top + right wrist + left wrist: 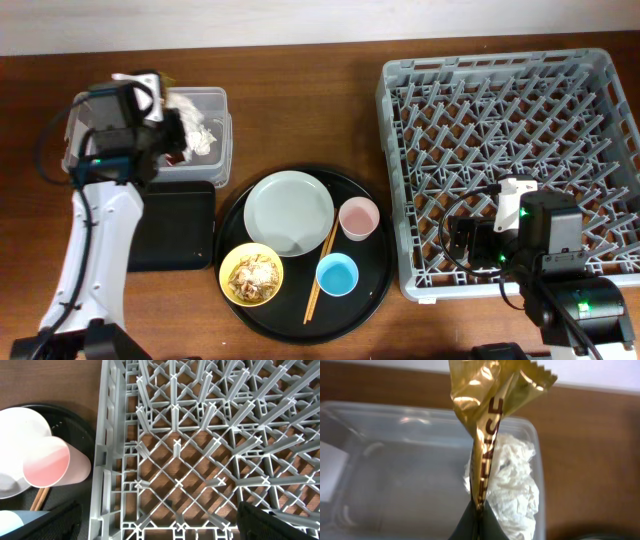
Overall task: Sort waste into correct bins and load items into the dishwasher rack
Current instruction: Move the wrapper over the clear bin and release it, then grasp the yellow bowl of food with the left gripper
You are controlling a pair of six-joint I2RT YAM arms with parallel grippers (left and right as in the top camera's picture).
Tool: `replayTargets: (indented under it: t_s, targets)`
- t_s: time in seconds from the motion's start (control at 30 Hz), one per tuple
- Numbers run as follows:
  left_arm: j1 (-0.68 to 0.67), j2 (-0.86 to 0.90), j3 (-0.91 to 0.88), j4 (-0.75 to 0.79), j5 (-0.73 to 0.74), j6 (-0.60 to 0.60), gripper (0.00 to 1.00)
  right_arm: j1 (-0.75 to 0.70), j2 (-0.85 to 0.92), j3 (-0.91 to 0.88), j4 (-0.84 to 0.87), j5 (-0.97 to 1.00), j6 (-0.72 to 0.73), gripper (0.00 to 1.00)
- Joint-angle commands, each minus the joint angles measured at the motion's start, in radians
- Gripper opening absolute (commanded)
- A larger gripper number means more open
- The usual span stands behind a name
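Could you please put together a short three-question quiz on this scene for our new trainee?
1. True or false: the dishwasher rack holds a cup.
2. What does the left claw pinch? A) a chopstick B) a wrapper C) a banana peel
3. Fill in: the crumpled tissue lies in the clear ____.

Key: 1 false; 2 B; 3 tub.
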Motion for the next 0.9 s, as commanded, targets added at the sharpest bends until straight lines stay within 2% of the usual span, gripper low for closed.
replayTargets:
  t_s: [0.0, 0.03, 0.1, 0.2, 0.3, 0.4, 0.43, 0.47, 0.5, 0.57, 0.6, 0.67, 0.7, 0.87]
  targets:
    - [0.056, 0.040, 0.005, 0.047, 0.000, -0.048, 0.29, -0.003, -0.001, 0.018, 0.003, -0.009, 0.007, 0.99]
    - [0.068, 0.063, 0.005, 0.062, 0.000, -0.048, 0.52, -0.003, -0.001, 0.018, 0.003, -0.009, 0.008, 0.99]
    - [0.075, 0.076, 0.005, 0.087, -0.001, -0.047, 0.72, -0.003, -0.001, 0.018, 0.003, -0.009, 0.008, 0.99]
    - [0.072, 0.041, 0.007, 0.074, 0.013, -0.048, 0.73, -0.003, -0.001, 0.018, 0.003, -0.009, 0.008, 0.99]
    - [0.046, -0.044, 0.007, -0.047, 0.032, -0.048, 0.68, -0.003, -0.001, 0.018, 0.003, -0.009, 0.008, 0.99]
    - [-0.105, -0.116, 0.006, -0.332, 0.053, -0.048, 0.70, -0.003, -0.001, 0.018, 0.003, -0.010, 0.008, 0.99]
    - [-0.142, -0.114, 0.006, -0.390, 0.054, -0.048, 0.73, -0.003, -0.001, 0.018, 0.003, -0.010, 0.008, 0.99]
    - [-0.188, -0.110, 0.006, -0.459, 0.054, -0.048, 0.92, -0.003, -0.002, 0.018, 0.003, -0.014, 0.008, 0.99]
    - [-0.223, -0.105, 0.005, -0.509, 0.070, -0.048, 0.99, -0.003, -0.001, 0.018, 0.002, -0.017, 0.008, 0.99]
    - [-0.293, -0.096, 0.003, -0.613, 0.177, -0.049, 0.99, -0.003, -0.001, 0.018, 0.002, -0.017, 0.008, 0.99]
    - [-0.329, -0.094, -0.008, -0.650, 0.196, -0.088, 0.99, -0.003, -0.001, 0.018, 0.002, -0.017, 0.008, 0.99]
    - [-0.391, -0.093, -0.053, -0.657, 0.195, -0.183, 0.99, -0.003, -0.001, 0.018, 0.002, -0.017, 0.008, 0.99]
    - [-0.438, -0.092, -0.101, -0.639, 0.180, -0.270, 0.99, -0.003, -0.001, 0.018, 0.002, -0.017, 0.008, 0.99]
    - [-0.552, -0.091, -0.308, -0.476, 0.177, -0.400, 0.98, -0.003, -0.001, 0.018, 0.002, -0.021, 0.008, 0.99]
